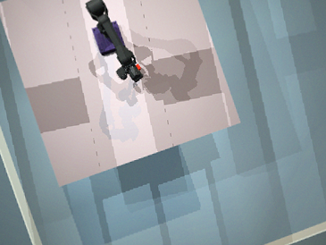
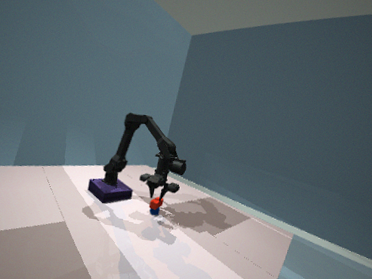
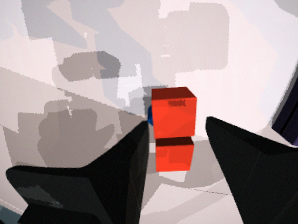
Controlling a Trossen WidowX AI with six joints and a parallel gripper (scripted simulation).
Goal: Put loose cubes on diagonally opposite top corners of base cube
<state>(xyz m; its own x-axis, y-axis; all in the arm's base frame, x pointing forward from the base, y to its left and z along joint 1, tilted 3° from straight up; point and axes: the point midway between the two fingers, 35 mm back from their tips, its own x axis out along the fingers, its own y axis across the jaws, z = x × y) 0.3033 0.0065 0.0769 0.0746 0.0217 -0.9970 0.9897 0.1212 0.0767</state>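
My gripper (image 3: 177, 124) (image 2: 156, 199) is open, pointing down, with one finger on each side of a red cube (image 3: 174, 117). The left fingertip is very close to this cube; a wider gap shows at the right one. A second red cube (image 3: 174, 158) shows just below it in the wrist view, a dark strip between them. The blue base cube (image 2: 154, 212) is under the red in the exterior view; only a sliver shows in the wrist view. Its top and the exact corner overlap are hidden. The top view shows a bit of red cube (image 1: 139, 67) beside the gripper.
The arm's purple base block (image 1: 103, 46) (image 2: 109, 192) stands behind the cubes. The pale table (image 1: 75, 155) (image 2: 22, 210) carries shadows of the arm, and its edge shows in the top and exterior views.
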